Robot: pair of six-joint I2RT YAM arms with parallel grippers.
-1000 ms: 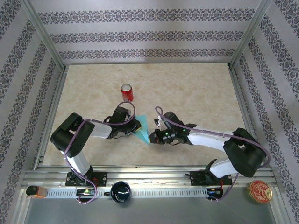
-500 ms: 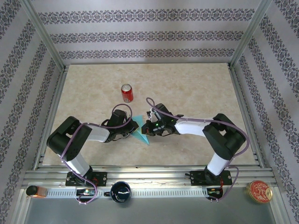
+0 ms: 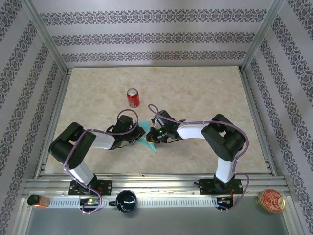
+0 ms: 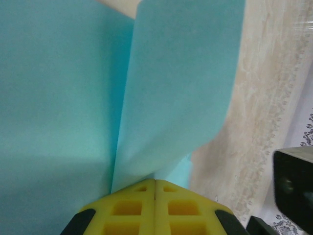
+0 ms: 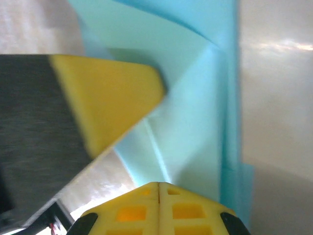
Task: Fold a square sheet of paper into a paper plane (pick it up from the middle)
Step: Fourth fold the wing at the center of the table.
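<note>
Where the two arms meet over the near middle of the beige marbled surface (image 3: 205, 93), both hands bear down on one piece of folded turquoise paper (image 3: 148, 144). The right arm (image 3: 222, 139) bends sharply back toward the left. The left arm (image 3: 78, 144) reaches right from its base, and the two hands sit just beside each other.

The paper lies on the surface under and between them, and in the top view its pointed end shows toward the near side. In the left wrist view a long flap of it stands up from a crease. In the right wrist view diagonal folds run across it.

The left hand (image 4: 155, 185) has its yellow fingers pressed together, tips at the foot of that flap; whether a layer is nipped between them cannot be told. The right hand (image 5: 159, 187) is likewise pressed together, tips on the paper beside a crease, with a yellow finger (image 5: 112, 98) of the left hand close by.

A red soda can (image 3: 132, 97) stands upright farther back, well apart from the paper.
</note>
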